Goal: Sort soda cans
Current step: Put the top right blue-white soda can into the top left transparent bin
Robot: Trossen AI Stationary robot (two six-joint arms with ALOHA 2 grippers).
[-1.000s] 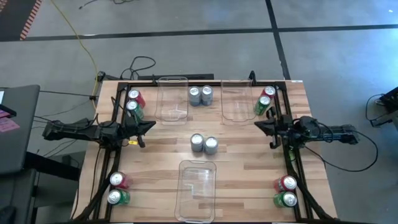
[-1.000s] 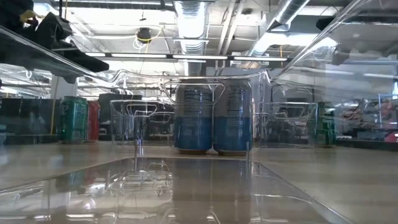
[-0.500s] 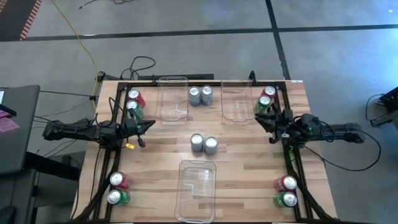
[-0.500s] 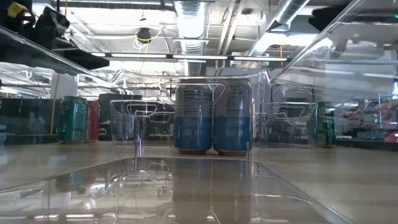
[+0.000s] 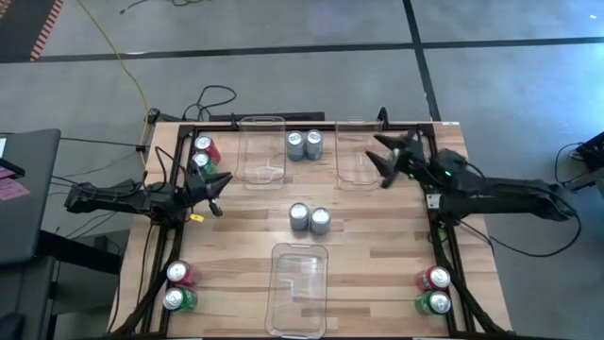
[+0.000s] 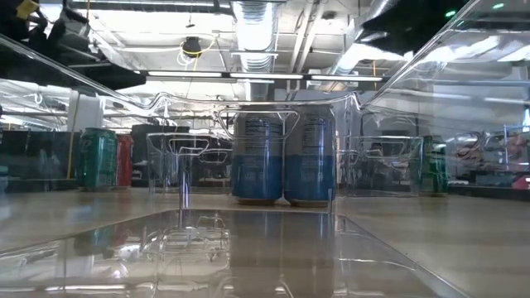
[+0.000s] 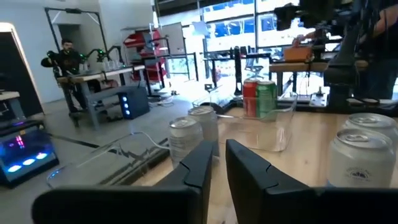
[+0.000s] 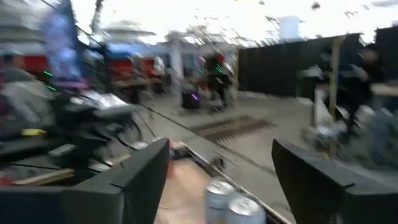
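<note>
Standing untouched, the soda cans [image 5: 309, 218] are spread across the counter [image 5: 377, 236]: one silver-blue pair at frame centre, another pair [image 5: 304, 144] at upper centre, red-and-green pairs at upper left [image 5: 203, 154], lower left [image 5: 176, 286] and lower right [image 5: 434, 290]. Every clear bin, including the near bin [image 5: 298, 288] at lower centre, appears empty.

Changes noted: the right pincer [image 5: 389, 159] has swung up and inward from the right rail toward the upper-right bin [image 5: 357, 153], its fingers now spread wide and empty; the arm covers the spot where the upper-right cans showed a second ago. The left pincer [image 5: 220, 181], at left centre, has barely moved and holds nothing; the wrist view shows only a narrow gap between its fingers.

Judgement: a first pick is being set up; sorting has not begun.

Labels: no brand or writing legible; the blue cans carry only unreadable print.
</note>
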